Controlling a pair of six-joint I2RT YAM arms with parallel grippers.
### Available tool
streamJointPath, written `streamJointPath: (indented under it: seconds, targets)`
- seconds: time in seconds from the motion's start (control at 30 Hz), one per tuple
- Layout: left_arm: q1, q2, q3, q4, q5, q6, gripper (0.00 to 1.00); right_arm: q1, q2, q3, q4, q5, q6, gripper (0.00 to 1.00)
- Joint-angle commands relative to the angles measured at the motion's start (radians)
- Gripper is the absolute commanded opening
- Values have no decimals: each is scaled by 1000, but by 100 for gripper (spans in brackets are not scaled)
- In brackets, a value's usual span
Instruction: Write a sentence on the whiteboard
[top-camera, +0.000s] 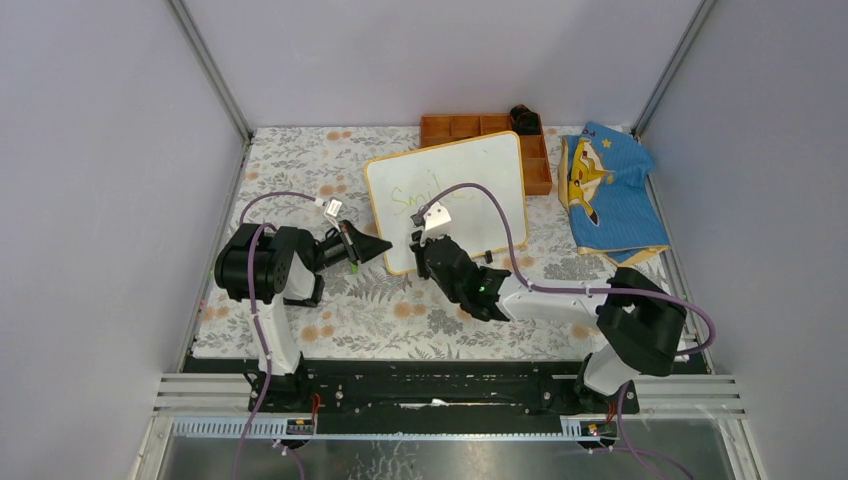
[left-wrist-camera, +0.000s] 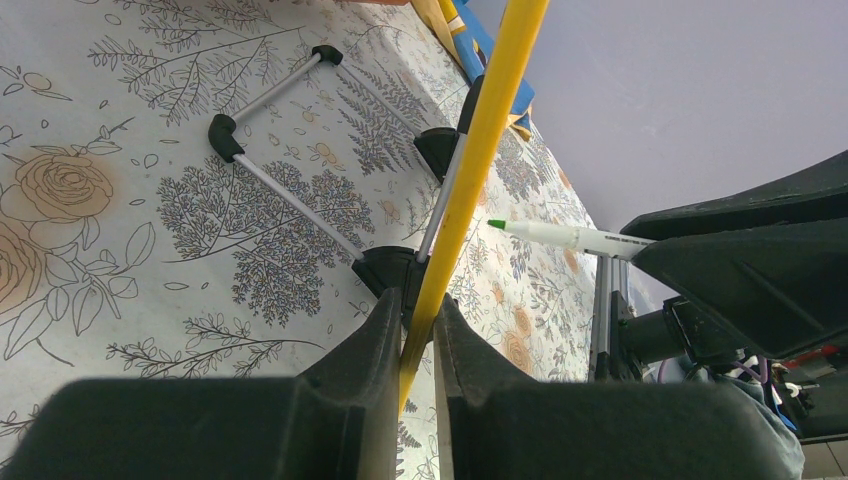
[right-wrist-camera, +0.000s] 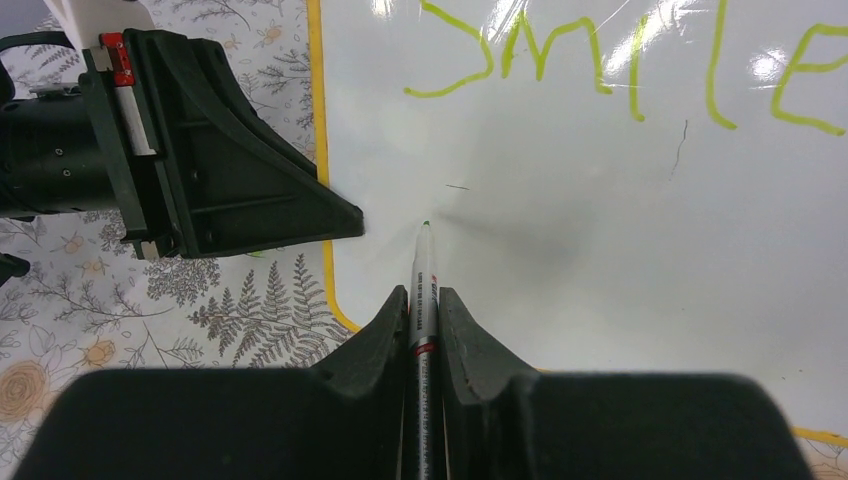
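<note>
While both arms reach in over the floral tabletop (top-camera: 300, 170), I see an orange compartment tray (top-camera: 470, 128) against the far edge. A black object (top-camera: 525, 118) sits at its right end, and a blue cloth (top-camera: 605, 190) with a cartoon print lies toward the far right corner. From above, the right arm (top-camera: 560, 298) and its purple cable (top-camera: 478, 186) cross the near half of the whiteboard (top-camera: 490, 160) and hide that part from me.

The whiteboard sits near the middle of the tabletop, closer to the far edge, and its far corner overlaps the tray in the overhead view. It is white with rounded corners and a thin yellow-orange frame, propped at a tilt on wire legs with black feet (left-wrist-camera: 225, 135). Of the sentence (right-wrist-camera: 620, 70), only "Smile" shows, in thin yellow-green strokes.

My left tool (left-wrist-camera: 417, 310) is closed on the frame at the board's side facing the tabletop's left edge, one finger on each face. My right tool (right-wrist-camera: 422, 295) is clamped on a marker (right-wrist-camera: 424, 255) that points at the blank area below the word. Its green tip is just short of the surface, not touching it. The two tools are near each other but apart.
</note>
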Motion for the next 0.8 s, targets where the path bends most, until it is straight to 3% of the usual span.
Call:
streamJointPath:
  seconds: [0.0, 0.77]
  targets:
    - [4, 19, 2, -56, -49, 24, 0, 9, 21, 63, -8, 34, -9, 0]
    - [4, 19, 3, -56, -48, 24, 0, 9, 88, 117, -50, 2, -16, 0]
